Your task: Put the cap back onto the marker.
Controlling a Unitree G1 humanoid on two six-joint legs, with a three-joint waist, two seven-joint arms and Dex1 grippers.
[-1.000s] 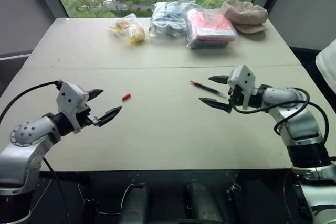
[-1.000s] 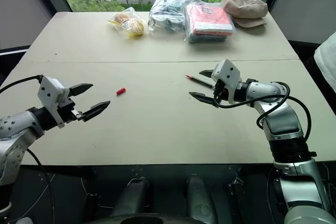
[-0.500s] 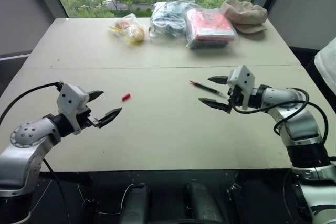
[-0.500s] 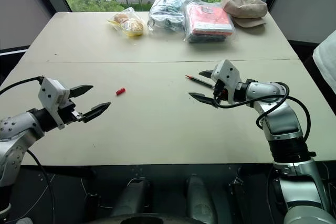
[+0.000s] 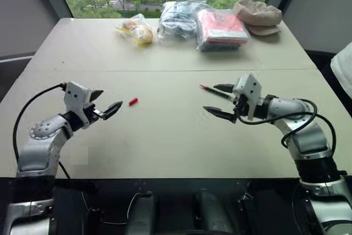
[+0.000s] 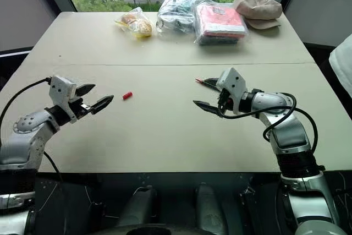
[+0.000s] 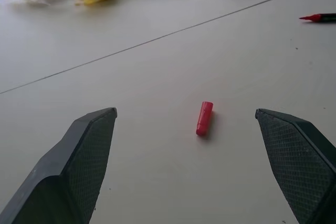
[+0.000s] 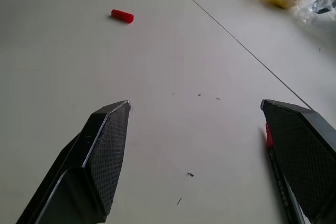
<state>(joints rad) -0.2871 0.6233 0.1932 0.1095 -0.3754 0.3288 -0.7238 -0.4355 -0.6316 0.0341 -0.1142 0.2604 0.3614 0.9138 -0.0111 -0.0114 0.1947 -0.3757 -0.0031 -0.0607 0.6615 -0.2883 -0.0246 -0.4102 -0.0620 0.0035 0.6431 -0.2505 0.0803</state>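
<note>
The left gripper, a grey arm's end with two black fingers, has moved forward and lower over the last half second and now sits close to the tiny bright red plastic cap, which lies on its side on the pale beige tabletop. In the left wrist view the cap lies between the lines of the two black fingertips but ahead of them, not yet touched. The jaws are spread wide and hold nothing.

The right gripper has hardly shifted. Its jaws are likewise spread wide and empty. The thin black marker with a red tip lies flat on the tabletop, well apart from the cap; its far end runs under the gripper's upper finger. In the right wrist view the red tip peeks out beside one finger.

This reads as the approach to the cap: the left arm has closed most of the gap, and it likely needs a short further advance before the jaws can close. Neither piece is lifted yet, so the capping itself lies ahead. The cap is small and round, so it may roll if nudged.
</note>
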